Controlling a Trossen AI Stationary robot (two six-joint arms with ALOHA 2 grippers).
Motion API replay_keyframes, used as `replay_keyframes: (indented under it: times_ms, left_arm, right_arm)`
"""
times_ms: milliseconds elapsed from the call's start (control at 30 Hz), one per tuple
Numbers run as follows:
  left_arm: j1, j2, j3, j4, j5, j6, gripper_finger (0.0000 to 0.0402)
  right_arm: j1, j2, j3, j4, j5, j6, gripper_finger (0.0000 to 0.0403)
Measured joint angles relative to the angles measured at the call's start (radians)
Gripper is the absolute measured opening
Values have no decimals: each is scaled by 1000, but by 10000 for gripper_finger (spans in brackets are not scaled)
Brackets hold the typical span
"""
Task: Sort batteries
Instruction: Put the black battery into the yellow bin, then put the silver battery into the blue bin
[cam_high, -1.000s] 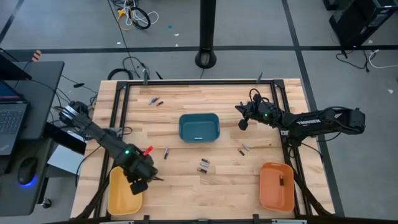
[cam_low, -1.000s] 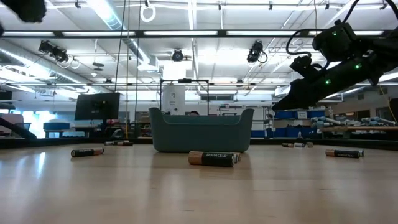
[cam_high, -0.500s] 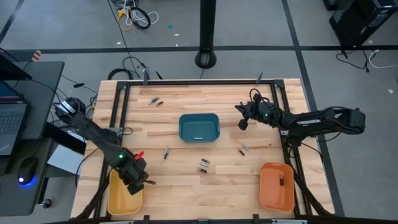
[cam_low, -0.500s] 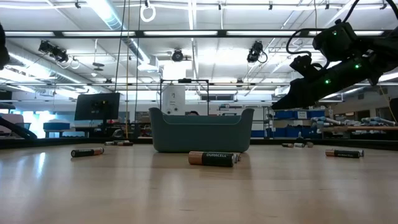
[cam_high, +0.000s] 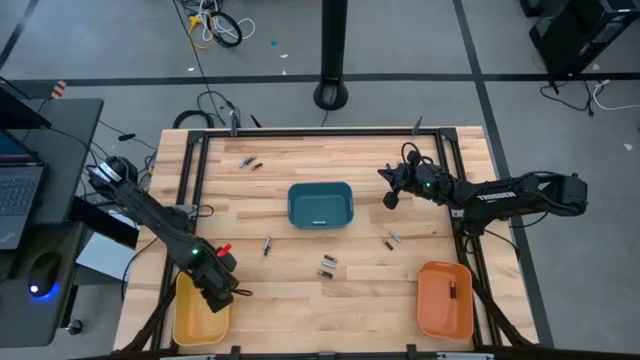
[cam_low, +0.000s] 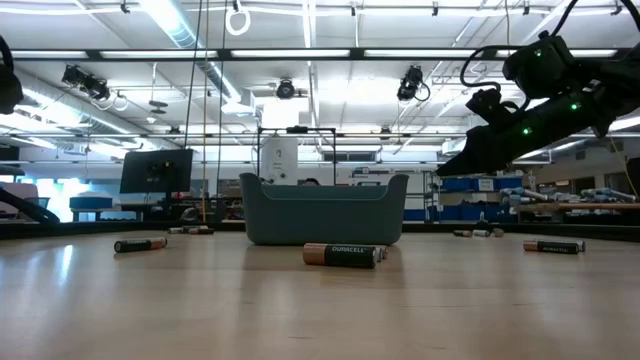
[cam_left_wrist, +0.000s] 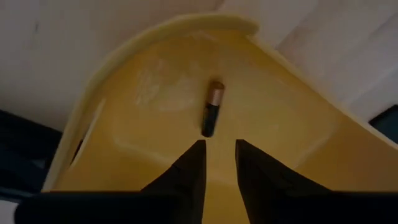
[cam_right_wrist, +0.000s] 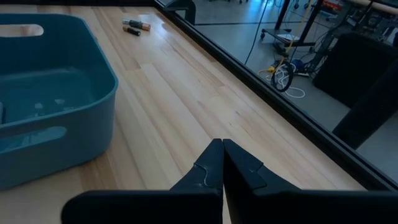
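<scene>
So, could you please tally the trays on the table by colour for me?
Yellow tray: 1
Teal tray: 1
Orange tray: 1
Total: 3 trays

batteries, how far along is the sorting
Early on. Done: one battery lies in the yellow tray and one in the orange tray. In hand: nothing; the left gripper hangs open over the yellow tray, and the right gripper is shut and empty by the teal bin. Left: loose batteries on the table, such as the pair near the middle.
</scene>
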Motion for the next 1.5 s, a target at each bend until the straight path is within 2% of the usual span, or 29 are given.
replay_keyframes:
  times_ms: [233, 467, 733, 967, 1167, 1500]
  left_arm:
    - [0, 0, 0, -42, -61, 13, 80]
    - [0, 0, 0, -169, -191, 4, 9]
    - [0, 0, 0, -122, -258, 13, 13]
    - [1, 0, 0, -107, -376, 62, 9]
    - [1, 0, 0, -39, -426, 105, 9]
    - [1, 0, 0, 4, -419, 147, 9]
  right_arm:
    - [0, 0, 0, 0, 0, 0, 10]
    - [0, 0, 0, 2, 0, 0, 10]
    - [0, 0, 0, 6, 0, -1, 10]
    - [0, 0, 0, 6, 0, -1, 10]
    - [0, 0, 0, 6, 0, -1, 10]
    - [0, 0, 0, 6, 0, -1, 10]
